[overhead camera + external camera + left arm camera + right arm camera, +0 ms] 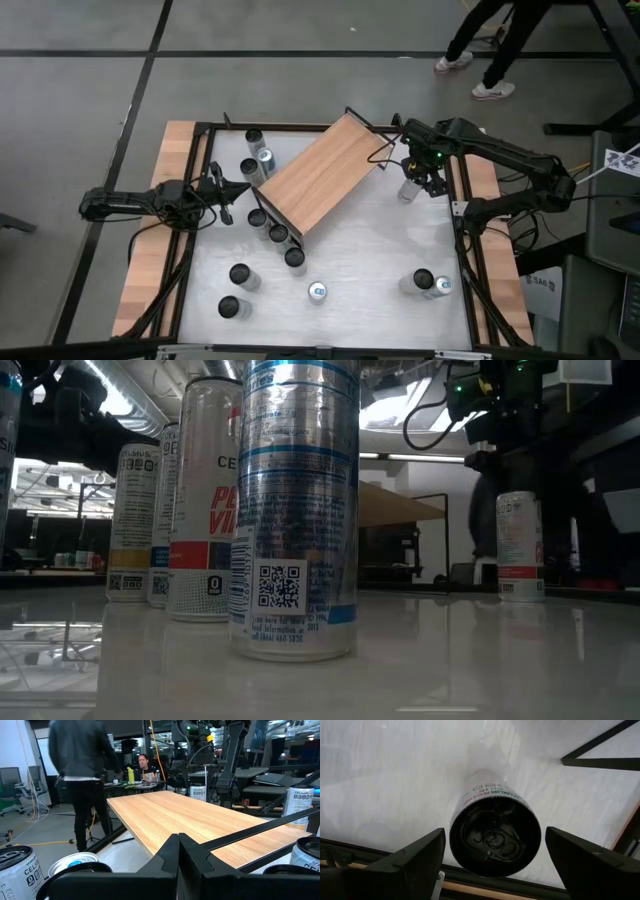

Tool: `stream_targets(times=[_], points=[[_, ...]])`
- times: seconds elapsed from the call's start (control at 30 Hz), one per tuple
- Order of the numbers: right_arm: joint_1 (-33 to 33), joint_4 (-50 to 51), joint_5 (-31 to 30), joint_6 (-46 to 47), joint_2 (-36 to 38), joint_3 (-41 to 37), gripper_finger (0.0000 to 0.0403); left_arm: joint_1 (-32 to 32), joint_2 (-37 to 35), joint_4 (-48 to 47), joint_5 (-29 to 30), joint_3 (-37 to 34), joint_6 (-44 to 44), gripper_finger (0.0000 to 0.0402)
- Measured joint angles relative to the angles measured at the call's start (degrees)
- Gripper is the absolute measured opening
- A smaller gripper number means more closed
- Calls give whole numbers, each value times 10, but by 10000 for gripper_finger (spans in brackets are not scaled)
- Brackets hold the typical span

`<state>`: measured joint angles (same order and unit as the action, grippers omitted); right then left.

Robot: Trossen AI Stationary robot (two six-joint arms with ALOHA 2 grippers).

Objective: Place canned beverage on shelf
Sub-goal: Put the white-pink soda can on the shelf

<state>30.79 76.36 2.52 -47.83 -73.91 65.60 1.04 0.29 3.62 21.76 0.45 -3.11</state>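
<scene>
The shelf (320, 175), a light-brown board on thin black frame ends, stands slantwise on the white table's far middle. Off its right end a slim can (408, 190) stands upright on its base. My right gripper (495, 834) hangs open above this can (495, 837), pointing down, one finger out to either side of the can's top with a gap on both sides. In the low view the can (520, 545) stands alone on the table. My left gripper (240, 188) waits shut at the table's left, level, pointing at the shelf (200, 820).
Several more cans stand about: a row along the shelf's near left edge (278, 233), a group at the far left (256, 155), others near the front (240, 275) (318, 292) (432, 283). A black frame rail (455, 210) runs just right of the right gripper. A person (500, 40) stands beyond the table.
</scene>
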Motion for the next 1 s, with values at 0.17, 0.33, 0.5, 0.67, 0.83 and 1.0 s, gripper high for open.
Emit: stream_targets(times=[0.17,0.33,0.5,0.67,0.83,1.0], points=[[0,0,0,0,0,0,340,0,0,0,0,0,0,0],[0,-5,0,0,0,0,340,0,0,0,0,0,0,0],[0,-4,0,0,0,-1,340,0,0,0,0,0,0,0],[0,-5,0,0,0,-20,340,0,0,0,0,0,0,0],[-1,-30,0,0,0,-41,340,0,0,0,0,0,0,0],[-1,-45,0,0,0,-47,339,0,0,0,0,0,0,0]])
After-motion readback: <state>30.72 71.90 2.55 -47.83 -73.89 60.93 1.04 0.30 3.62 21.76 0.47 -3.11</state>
